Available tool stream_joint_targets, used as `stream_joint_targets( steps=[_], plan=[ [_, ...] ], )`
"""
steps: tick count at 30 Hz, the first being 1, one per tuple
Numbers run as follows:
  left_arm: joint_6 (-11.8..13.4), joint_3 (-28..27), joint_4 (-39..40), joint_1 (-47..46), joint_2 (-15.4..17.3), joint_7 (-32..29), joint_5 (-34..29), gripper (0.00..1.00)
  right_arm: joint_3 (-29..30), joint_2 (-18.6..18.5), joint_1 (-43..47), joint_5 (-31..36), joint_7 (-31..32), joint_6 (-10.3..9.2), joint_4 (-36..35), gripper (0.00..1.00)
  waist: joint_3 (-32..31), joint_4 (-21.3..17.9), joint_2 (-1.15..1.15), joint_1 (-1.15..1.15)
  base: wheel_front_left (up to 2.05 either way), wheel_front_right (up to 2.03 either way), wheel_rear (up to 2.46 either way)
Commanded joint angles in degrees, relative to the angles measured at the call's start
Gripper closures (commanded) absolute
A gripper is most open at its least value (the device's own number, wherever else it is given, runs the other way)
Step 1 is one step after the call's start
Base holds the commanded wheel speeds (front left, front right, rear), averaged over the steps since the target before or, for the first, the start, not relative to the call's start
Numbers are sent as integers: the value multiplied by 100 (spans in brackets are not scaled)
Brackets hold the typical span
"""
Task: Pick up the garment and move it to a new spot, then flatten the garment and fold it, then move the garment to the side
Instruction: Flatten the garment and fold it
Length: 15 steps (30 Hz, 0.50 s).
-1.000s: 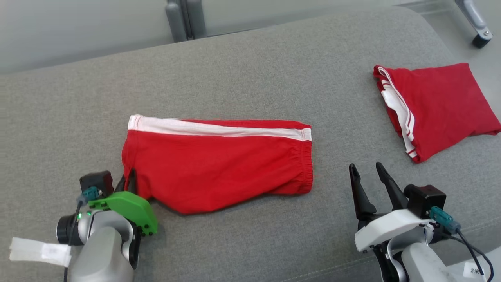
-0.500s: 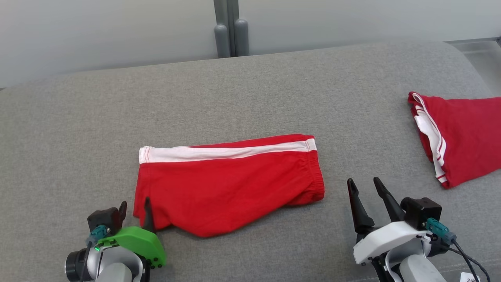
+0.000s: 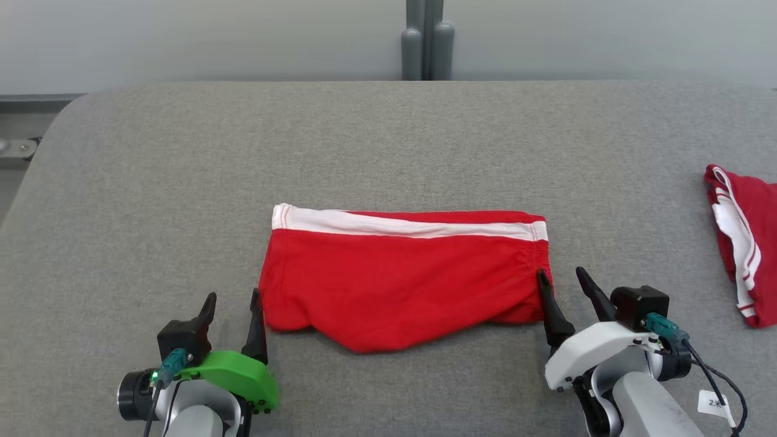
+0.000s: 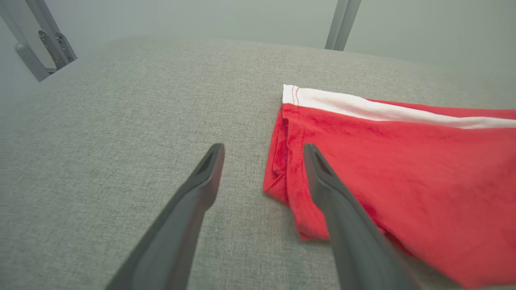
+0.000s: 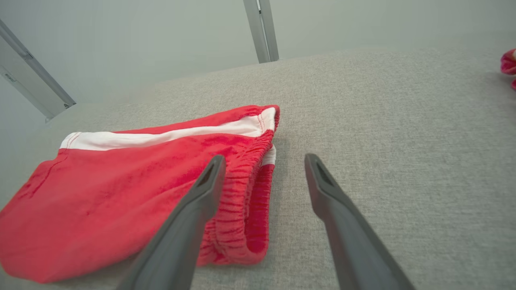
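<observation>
Red shorts are lying folded at the middle of the grey cushion. The left gripper and right gripper are hovering at either end, fingers spread, gripping nothing.

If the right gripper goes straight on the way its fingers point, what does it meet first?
Probably the elastic waistband end of the red shorts: the right gripper straddles its edge, one finger over fabric, the other over grey cushion. Height is unclear.
</observation>
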<state>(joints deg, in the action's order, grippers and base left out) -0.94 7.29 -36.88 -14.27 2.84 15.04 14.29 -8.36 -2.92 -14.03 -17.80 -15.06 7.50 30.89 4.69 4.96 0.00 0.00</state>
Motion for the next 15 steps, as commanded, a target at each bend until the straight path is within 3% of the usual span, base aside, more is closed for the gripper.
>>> stream_joint_targets(
  steps=[1,15],
  plan=[
    [28,49,100,133,17,12,-8,0,58,-11,-117,55,-11,-4,210,0,51,317,0,0,0,0,0],
    [129,312,366,236,16,13,144,0,586,-13,-511,-115,-8,-5,1706,0,210,1013,0,0,0,0,0]
  ],
)
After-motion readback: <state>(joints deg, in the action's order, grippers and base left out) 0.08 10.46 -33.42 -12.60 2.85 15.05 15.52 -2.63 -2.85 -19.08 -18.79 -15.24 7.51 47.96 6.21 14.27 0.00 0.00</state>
